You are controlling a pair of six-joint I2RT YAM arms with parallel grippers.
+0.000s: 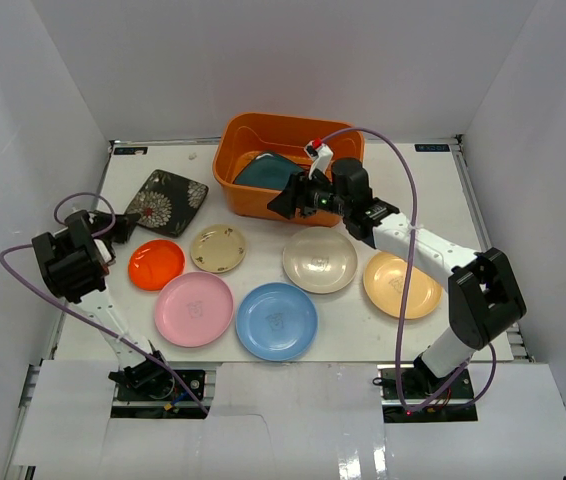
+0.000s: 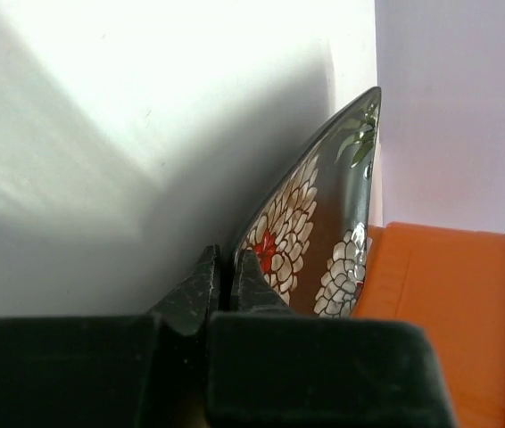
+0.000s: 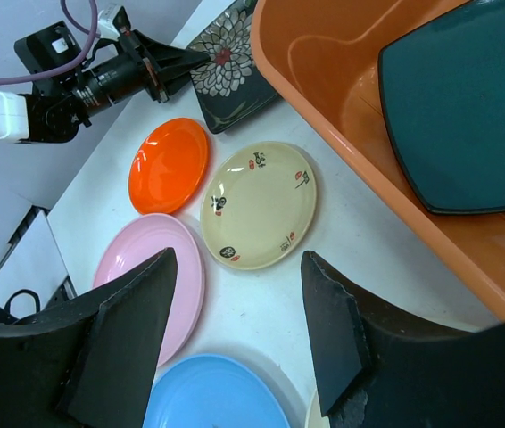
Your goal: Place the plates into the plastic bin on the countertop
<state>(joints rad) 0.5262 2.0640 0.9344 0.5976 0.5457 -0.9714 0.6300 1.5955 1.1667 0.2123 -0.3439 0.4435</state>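
Because a plate lying flat gives nothing to seize from above, the left gripper comes in low from the side. It is clenched on the near rim of the black flowered plate, with a finger on each face of the lip. The rest of that plate stretches away ahead of the fingers, and the plastic bin stands beyond it to the right, so an edge pinch probably suits a carry across. I cannot tell whether the plate has left the countertop.

The right gripper hangs released and empty beside the bin's near wall. The teal plate lies inside the bin, ahead and to its right. The small beige plate sits on the countertop straight ahead of its spread fingers and looks like a likely next pick.
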